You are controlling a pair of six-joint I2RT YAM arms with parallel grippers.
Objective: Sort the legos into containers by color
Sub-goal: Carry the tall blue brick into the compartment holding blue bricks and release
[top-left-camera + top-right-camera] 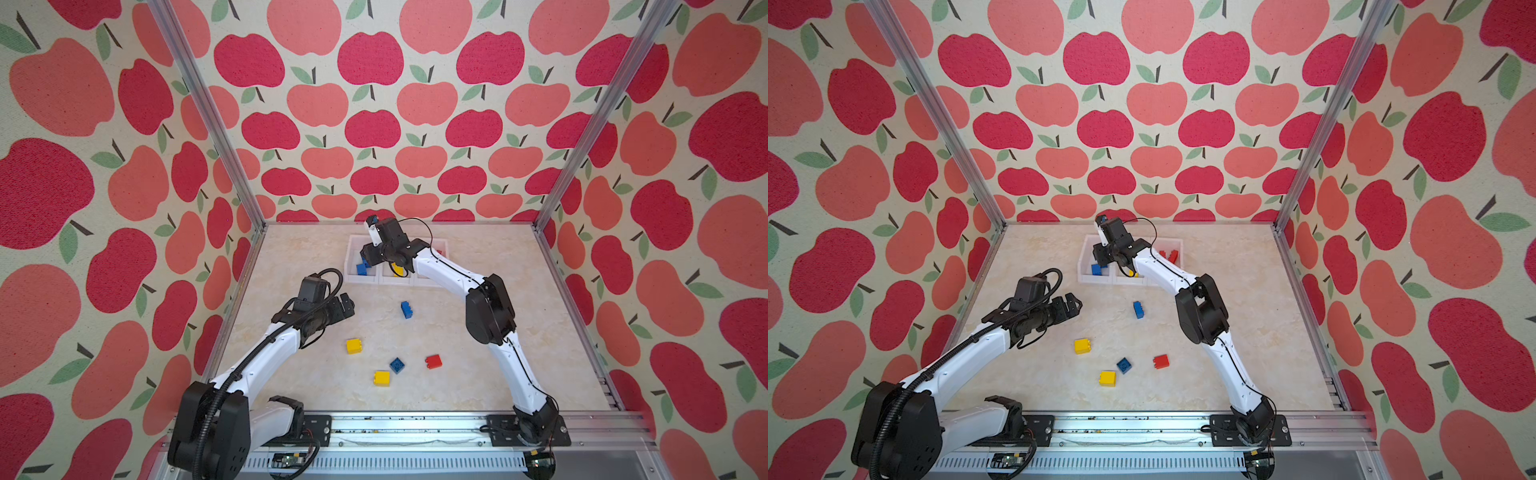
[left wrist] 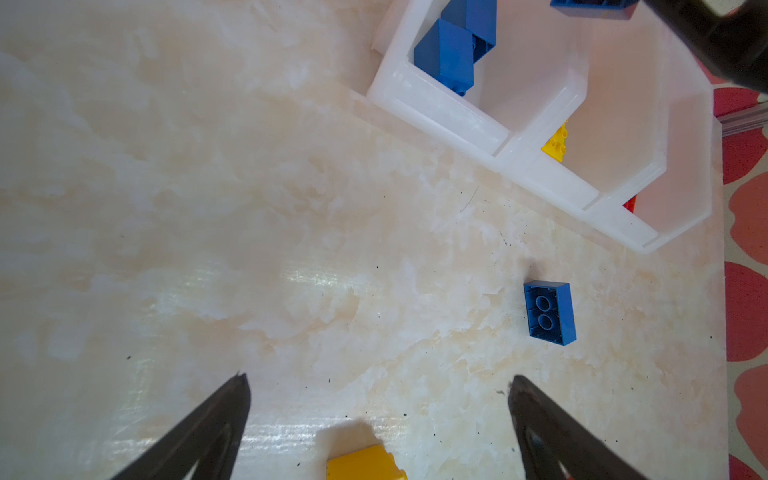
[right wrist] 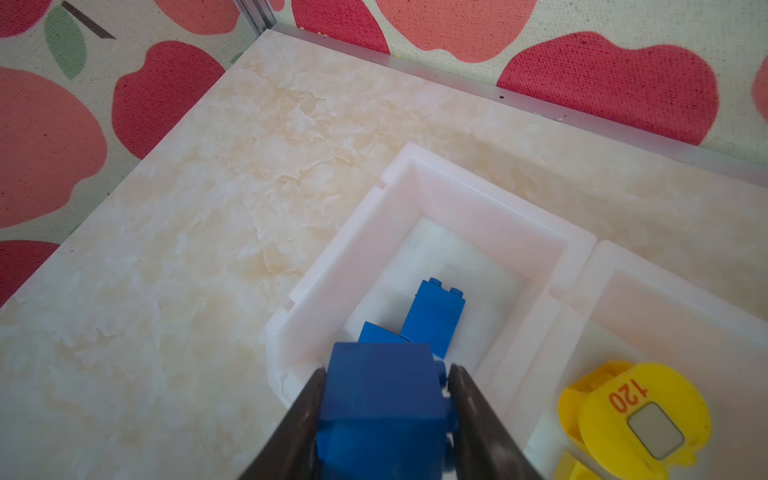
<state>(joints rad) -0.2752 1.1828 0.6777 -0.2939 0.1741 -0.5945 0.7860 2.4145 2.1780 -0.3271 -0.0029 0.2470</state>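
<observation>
Blue bricks sit in the end bin of the containers. In both top views the right end effector hangs over it, and the left end effector, spread, waits short of them. From the left wrist, a loose blue brick lies near the containers, long axis roughly toward them. From the right wrist, we see the held brick pinched directly above that bin; we judge release comes next.

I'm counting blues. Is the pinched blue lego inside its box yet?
Not yet. The right end effector grips the blue lego over the container's rim.
</observation>
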